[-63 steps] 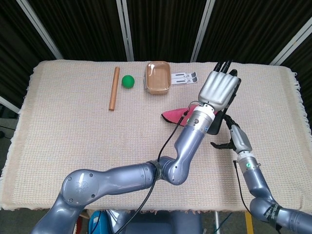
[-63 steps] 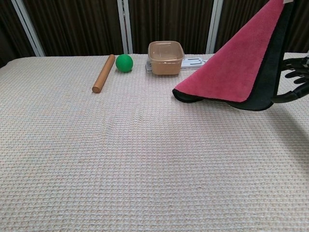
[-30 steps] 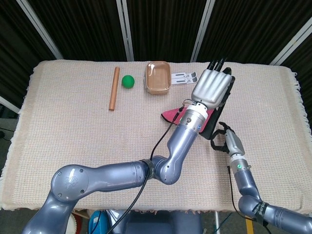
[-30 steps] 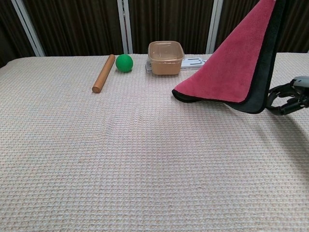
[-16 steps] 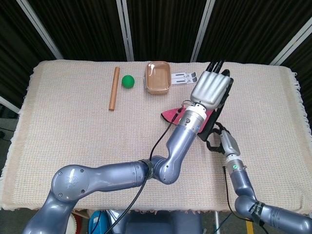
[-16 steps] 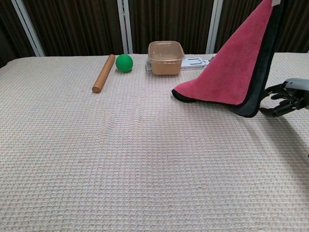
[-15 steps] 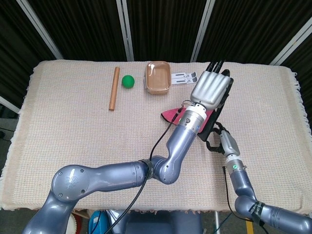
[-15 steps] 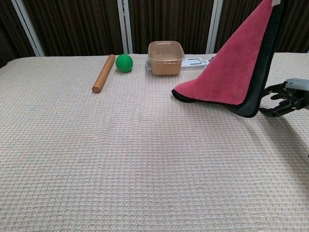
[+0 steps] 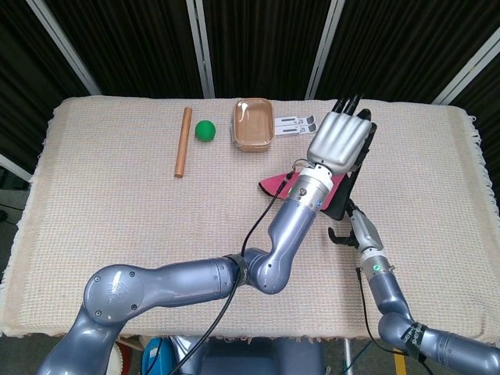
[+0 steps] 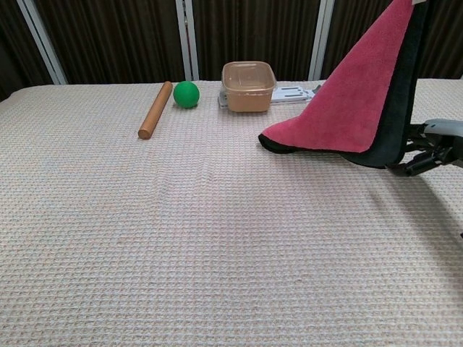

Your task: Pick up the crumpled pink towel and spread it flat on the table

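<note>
At table's right half: pink towel (image 10: 354,101), black-edged, hanging from raised left hand (image 9: 339,143) gripping its top, lowest corner touching the tablecloth (image 10: 181,238); right hand (image 10: 434,148) at its black edge, fingers curled, grip cannot be told.

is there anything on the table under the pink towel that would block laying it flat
Nothing visible does. The pink towel hangs from the left hand, and the table beneath and in front shows bare cloth. The tub sits farther back.
</note>
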